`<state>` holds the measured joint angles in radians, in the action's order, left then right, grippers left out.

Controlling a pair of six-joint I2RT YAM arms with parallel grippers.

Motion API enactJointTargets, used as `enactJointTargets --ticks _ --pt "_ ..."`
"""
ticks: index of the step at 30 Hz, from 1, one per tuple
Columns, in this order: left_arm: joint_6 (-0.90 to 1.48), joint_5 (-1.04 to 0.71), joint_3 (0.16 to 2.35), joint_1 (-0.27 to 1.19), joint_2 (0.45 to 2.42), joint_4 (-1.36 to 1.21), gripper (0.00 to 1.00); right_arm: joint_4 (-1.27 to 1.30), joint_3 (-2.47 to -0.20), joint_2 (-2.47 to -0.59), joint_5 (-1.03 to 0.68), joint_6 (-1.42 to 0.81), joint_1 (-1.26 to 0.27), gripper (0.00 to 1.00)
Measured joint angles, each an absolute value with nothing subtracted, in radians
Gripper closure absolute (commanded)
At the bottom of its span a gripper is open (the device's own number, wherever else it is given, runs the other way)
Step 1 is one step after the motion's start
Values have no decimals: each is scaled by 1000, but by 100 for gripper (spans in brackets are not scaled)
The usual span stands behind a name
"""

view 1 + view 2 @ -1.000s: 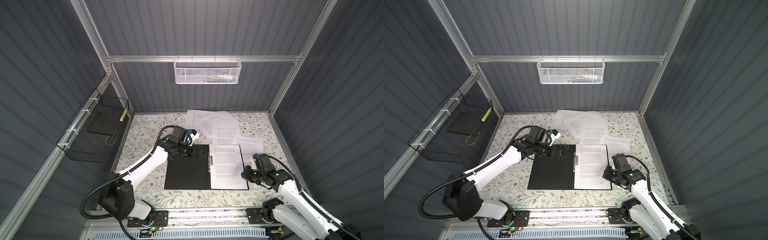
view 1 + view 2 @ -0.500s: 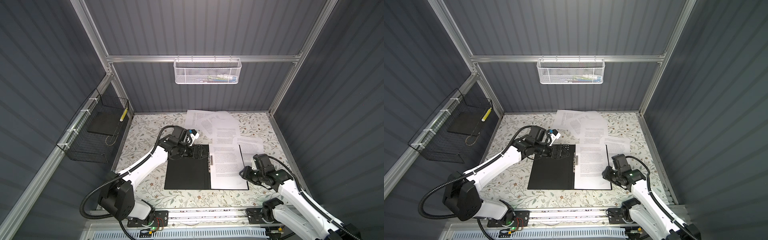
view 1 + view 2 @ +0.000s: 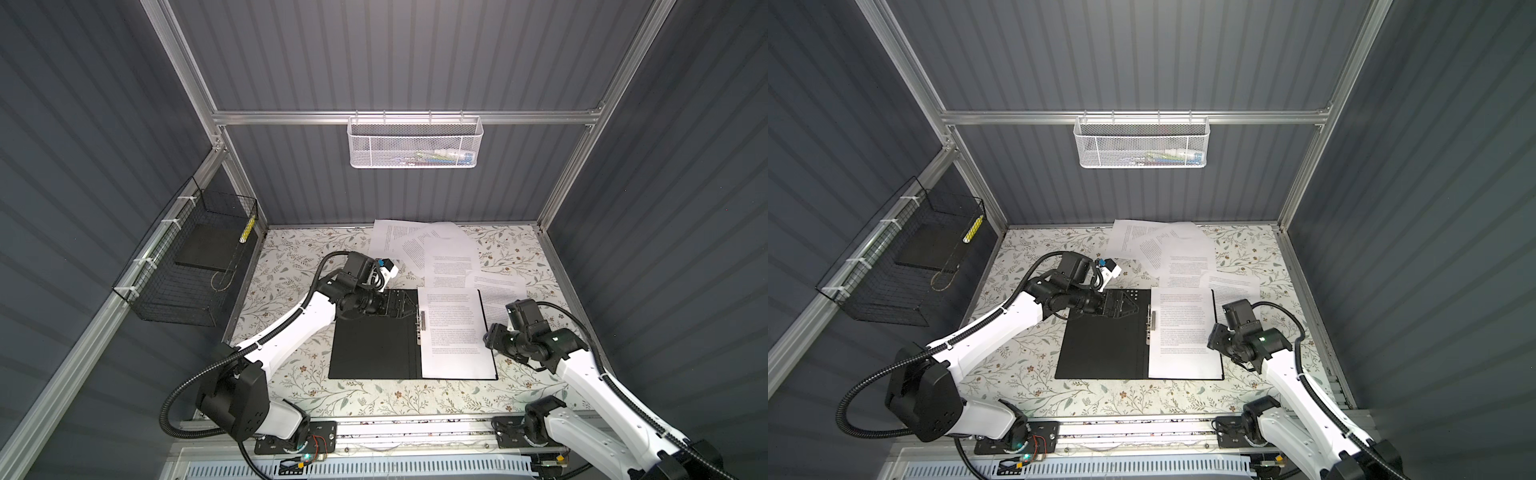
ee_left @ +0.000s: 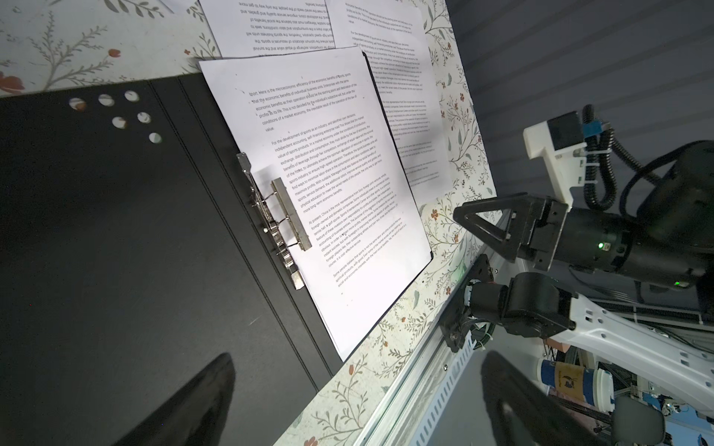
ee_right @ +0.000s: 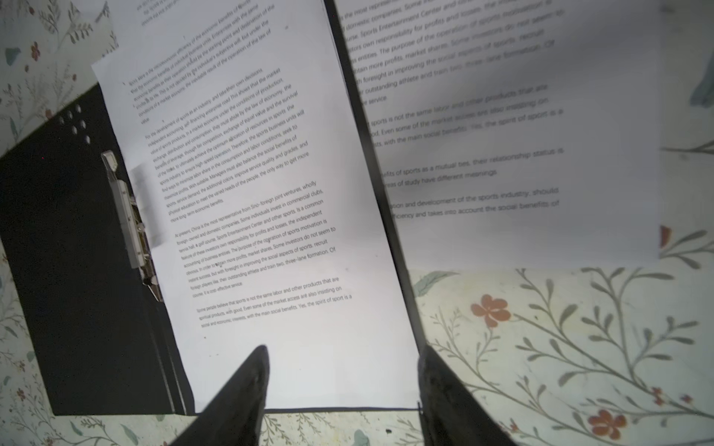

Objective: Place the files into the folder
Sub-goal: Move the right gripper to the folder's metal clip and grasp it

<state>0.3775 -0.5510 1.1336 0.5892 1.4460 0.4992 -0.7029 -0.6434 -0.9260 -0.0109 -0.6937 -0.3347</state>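
Desk carries your folder, open and flat, one sheet on its right half by the spine clip. Other files lie loose behind it. Note left jaws spread wide over the black left flap; right jaws apart at the sheet's outer edge, gripping nothing.

Both top views look steeply down from high above the front edge of the table, taking in both arms. Each wrist camera rides close behind a dark, blurred pair (left fingers, right fingers), looking past the tips at the open folder, shared by all four views.
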Motion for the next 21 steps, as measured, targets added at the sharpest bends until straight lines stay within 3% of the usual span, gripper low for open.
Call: enactJointTargets --ticks 4,13,21 --pt "377 -550 1134 589 1446 500 0 -665 -765 -1081 29 -691 -437 38" --pt "373 -515 1134 589 1440 504 0 -482 -1059 -1597 1 -675 -645 47" --pt "373 -505 1134 588 1437 508 0 -412 -1135 -1767 -62 -672 -696 58"
